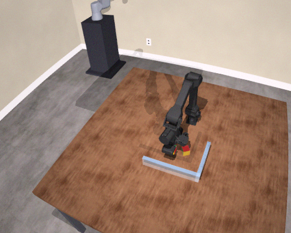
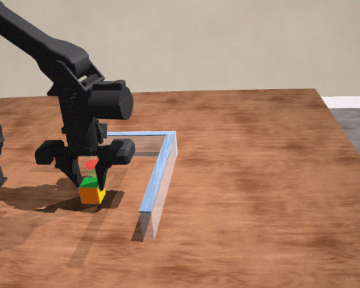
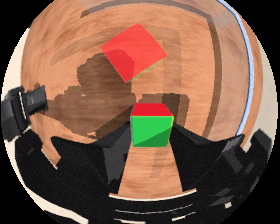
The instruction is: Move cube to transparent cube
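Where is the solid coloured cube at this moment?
In the exterior view the cube rests on the table at lower left, clamped by the gripper, just before the transparent cube, left of the blue L-shaped wall.

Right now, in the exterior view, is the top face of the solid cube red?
No, the cube shows a green top face between the gripper fingers.

top: high, far, whole table [image 1: 101, 195] | exterior: low, near | wrist: straight down | shared: cube [image 2: 90, 191]
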